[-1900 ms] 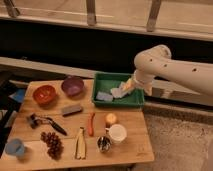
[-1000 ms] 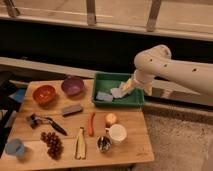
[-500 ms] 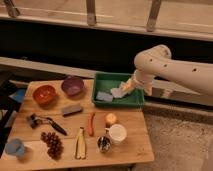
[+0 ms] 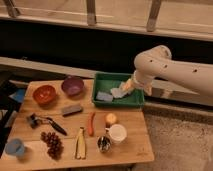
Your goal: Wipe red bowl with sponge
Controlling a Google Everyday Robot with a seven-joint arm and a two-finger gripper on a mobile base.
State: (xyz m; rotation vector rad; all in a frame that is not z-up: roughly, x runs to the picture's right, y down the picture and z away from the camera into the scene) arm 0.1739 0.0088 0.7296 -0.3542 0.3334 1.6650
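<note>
The red bowl [image 4: 44, 94] sits at the table's left, beside the purple bowl [image 4: 73, 85]. A pale blue-grey sponge [image 4: 104, 96] lies flat in the green tray [image 4: 116, 104] at the table's back. A second pale pad [image 4: 118, 92] lies next to it. My gripper [image 4: 126, 86] is over the tray from the right, near the second pad. Whether it touches or holds the pad cannot be told. The white arm [image 4: 165, 70] comes in from the right.
On the wooden table [image 4: 137, 150]: a dark grey block [image 4: 71, 109], a black tool [image 4: 45, 121], grapes [image 4: 52, 142], a banana [image 4: 80, 143], a carrot [image 4: 91, 123], an orange [image 4: 110, 119], a white cup [image 4: 117, 133], a metal cup [image 4: 103, 144] and a blue cup [image 4: 14, 147].
</note>
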